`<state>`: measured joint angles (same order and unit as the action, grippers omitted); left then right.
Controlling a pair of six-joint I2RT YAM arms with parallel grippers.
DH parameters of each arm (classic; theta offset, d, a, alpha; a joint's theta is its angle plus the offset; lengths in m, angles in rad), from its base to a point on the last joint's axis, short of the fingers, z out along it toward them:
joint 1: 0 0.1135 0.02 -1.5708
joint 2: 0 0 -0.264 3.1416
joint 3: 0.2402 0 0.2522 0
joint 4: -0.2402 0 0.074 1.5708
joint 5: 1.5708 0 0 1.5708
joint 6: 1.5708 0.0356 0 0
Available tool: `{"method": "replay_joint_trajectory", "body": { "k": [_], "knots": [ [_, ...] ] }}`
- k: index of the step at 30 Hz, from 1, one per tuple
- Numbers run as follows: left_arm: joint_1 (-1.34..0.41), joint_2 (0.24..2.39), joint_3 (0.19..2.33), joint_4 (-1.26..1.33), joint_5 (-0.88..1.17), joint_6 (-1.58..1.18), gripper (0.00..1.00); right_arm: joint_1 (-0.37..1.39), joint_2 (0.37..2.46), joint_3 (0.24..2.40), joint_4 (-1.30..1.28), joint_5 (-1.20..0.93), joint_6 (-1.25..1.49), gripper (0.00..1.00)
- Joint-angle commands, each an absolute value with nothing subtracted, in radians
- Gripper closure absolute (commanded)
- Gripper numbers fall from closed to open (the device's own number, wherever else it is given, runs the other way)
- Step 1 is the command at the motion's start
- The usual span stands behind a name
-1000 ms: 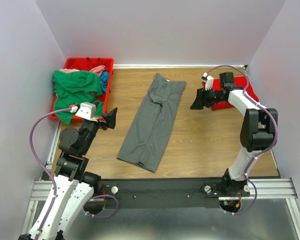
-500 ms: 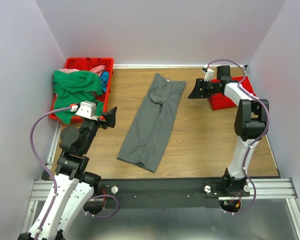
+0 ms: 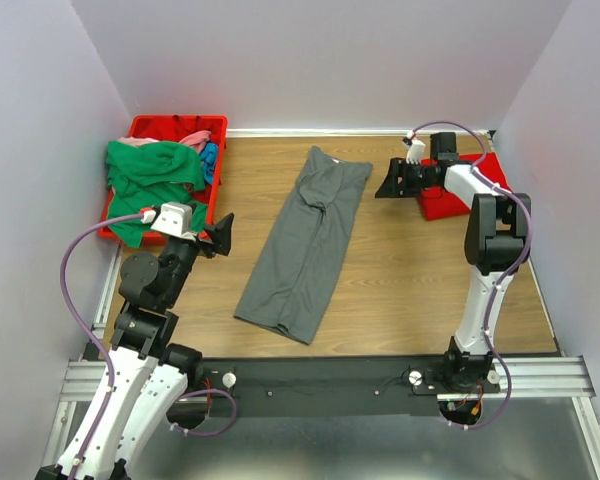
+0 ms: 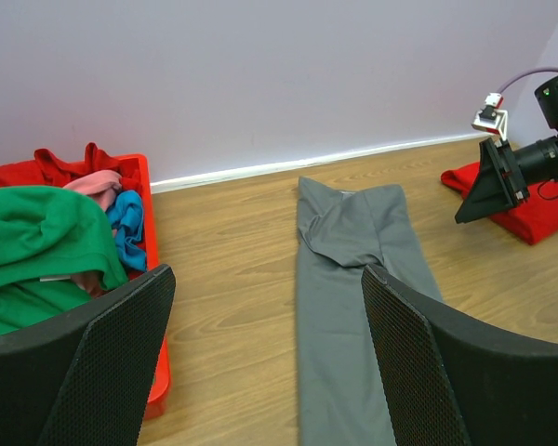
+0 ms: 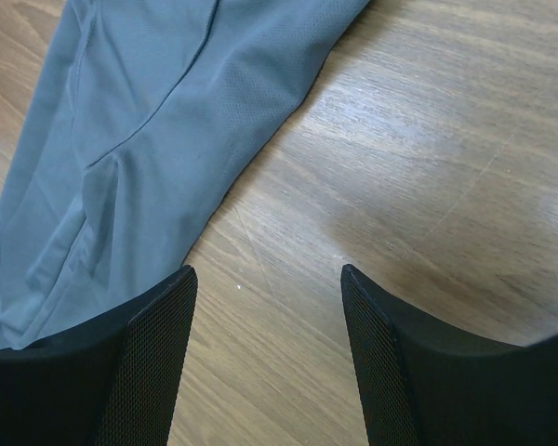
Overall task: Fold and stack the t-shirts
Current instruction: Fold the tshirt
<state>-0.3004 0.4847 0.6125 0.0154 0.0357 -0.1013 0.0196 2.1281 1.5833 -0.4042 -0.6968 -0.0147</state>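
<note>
Top view: dark grey t-shirt (image 3: 305,245) lies mid-table (image 3: 410,290), folded into a long narrow strip running from near-left to far-right, flat, with some creasing at the far end. Red bin (image 3: 177,122) sits in the far-left corner. Green t-shirt (image 3: 150,170) is heaped on it and spills over the near rim; pink t-shirt (image 3: 194,140) and blue t-shirt (image 3: 210,160) show at its right side. Red t-shirt (image 3: 445,205) lies folded flat at far right, by the wall. Left gripper (image 3: 223,235) sits between the bin and the grey strip, clear of both, jaws apart, nothing in them. Right gripper (image 3: 388,187) is just right of the strip's far end, beside the red t-shirt; jaw gap is hard to read from here.

Left wrist: left gripper (image 4: 267,279) jaws are wide apart and empty, fingers (image 4: 84,362) framing bare wood and the grey strip (image 4: 339,316). The bin wall (image 4: 158,372) is at left with the green (image 4: 37,251), pink (image 4: 93,186) and blue (image 4: 126,223) shirts piled in it. The right gripper (image 4: 488,190) is in view at far right, in front of the red t-shirt (image 4: 539,214).

Right wrist: right gripper (image 5: 268,279) jaws are apart, holding nothing. The fingers (image 5: 139,372) are over bare table (image 5: 428,139), and the right edge of the grey t-shirt (image 5: 149,139) runs just left of the gap. No contact with the cloth is visible.
</note>
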Motion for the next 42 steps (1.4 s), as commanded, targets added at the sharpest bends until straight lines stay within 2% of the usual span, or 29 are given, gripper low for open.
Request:
{"method": "replay_joint_trajectory", "body": {
  "k": [1,20,32,33,37,42],
  "knots": [
    [-0.296,0.483,0.607,0.043,0.009,-0.098,0.11,0.026,2.161,1.612,-0.396,-0.692,0.026,0.30],
    [-0.296,0.494,0.607,0.040,0.009,-0.097,0.11,0.029,2.270,1.710,-0.393,-0.709,0.106,0.30],
    [-0.296,0.502,0.607,0.038,0.008,-0.097,0.11,0.123,2.388,1.833,-0.394,-0.681,0.166,0.32],
    [-0.296,0.502,0.607,0.038,0.008,-0.097,0.11,0.129,2.396,1.838,-0.394,-0.669,0.173,0.33],
    [-0.296,0.502,0.607,0.038,0.008,-0.095,0.11,0.150,2.419,1.862,-0.394,-0.632,0.205,0.51],
    [-0.296,0.502,0.607,0.038,0.009,-0.094,0.12,0.153,2.430,1.865,-0.394,-0.560,0.230,0.65]
  ]
}}
